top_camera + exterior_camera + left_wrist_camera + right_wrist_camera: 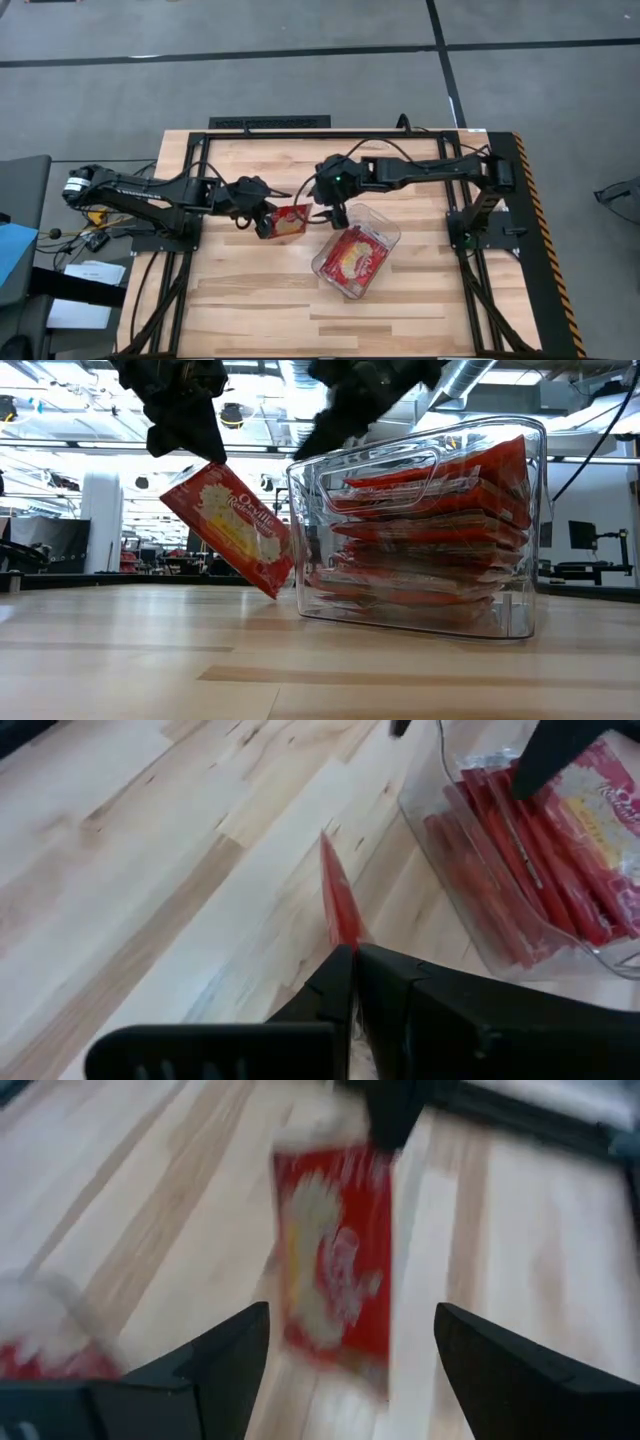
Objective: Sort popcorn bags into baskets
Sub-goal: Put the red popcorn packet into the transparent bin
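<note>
My left gripper [262,216] is shut on one red popcorn bag [291,222] left of the clear tub [385,232], mid-table. In the low view the bag [232,525] hangs tilted beside the tub [520,550]. Whether its lower corner [272,592] touches the wood, I cannot tell. Several red packets [352,255] lie stacked flat inside the tub. My right gripper [335,212] is open, between the held bag and the tub's far-left corner. In its wrist view the right gripper [350,1360] faces the bag [335,1270] and touches nothing. My left gripper pinches the popcorn bag between its two fingers at the upper corner [190,468], coming from above and from the table's left. In the left wrist view the bag's thin edge [338,915] sticks out from between the shut fingers. The bag hangs slanted below the fingers.
The tub sits askew, right of the table's middle, with its handle [385,465] showing through the near wall. Bare wood [250,300] lies toward the near edge and to the left. A black frame [270,123] borders the far edge, and arm mounts stand at both sides.
</note>
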Available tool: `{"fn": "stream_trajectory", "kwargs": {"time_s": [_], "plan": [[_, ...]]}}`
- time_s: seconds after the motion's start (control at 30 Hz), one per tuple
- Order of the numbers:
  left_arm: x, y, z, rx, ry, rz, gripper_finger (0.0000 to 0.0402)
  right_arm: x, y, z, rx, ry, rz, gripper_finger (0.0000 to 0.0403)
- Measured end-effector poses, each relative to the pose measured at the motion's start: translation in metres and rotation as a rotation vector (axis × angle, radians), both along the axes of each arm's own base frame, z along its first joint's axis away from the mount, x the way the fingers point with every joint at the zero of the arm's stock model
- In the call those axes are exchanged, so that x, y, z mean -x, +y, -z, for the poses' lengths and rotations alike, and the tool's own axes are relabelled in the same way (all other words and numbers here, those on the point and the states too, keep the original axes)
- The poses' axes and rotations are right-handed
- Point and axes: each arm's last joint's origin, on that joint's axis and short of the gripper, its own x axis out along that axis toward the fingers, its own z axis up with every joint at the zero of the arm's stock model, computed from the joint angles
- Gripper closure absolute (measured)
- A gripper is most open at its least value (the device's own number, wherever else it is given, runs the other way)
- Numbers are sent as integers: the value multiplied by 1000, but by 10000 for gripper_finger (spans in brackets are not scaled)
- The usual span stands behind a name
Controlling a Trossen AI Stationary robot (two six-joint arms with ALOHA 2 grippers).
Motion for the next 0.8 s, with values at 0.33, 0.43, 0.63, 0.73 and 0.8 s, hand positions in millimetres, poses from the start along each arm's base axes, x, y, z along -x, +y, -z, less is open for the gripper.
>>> {"fn": "stream_trajectory", "kwargs": {"time_s": [0.33,0.43,0.63,0.73,0.8], "plan": [[1,1,1,-34,20,-11,401,-30,-11,40,-43,-33,-18,97],[1,1,1,-40,19,-17,401,-38,-15,52,-44,-30,-10,97],[1,1,1,-60,24,0,401,-50,-28,63,-62,-22,-2,97],[1,1,1,-65,25,5,401,-53,-33,67,-91,-12,-20,97],[1,1,1,-70,28,8,401,-54,-35,68,-109,-15,-38,99]]}}
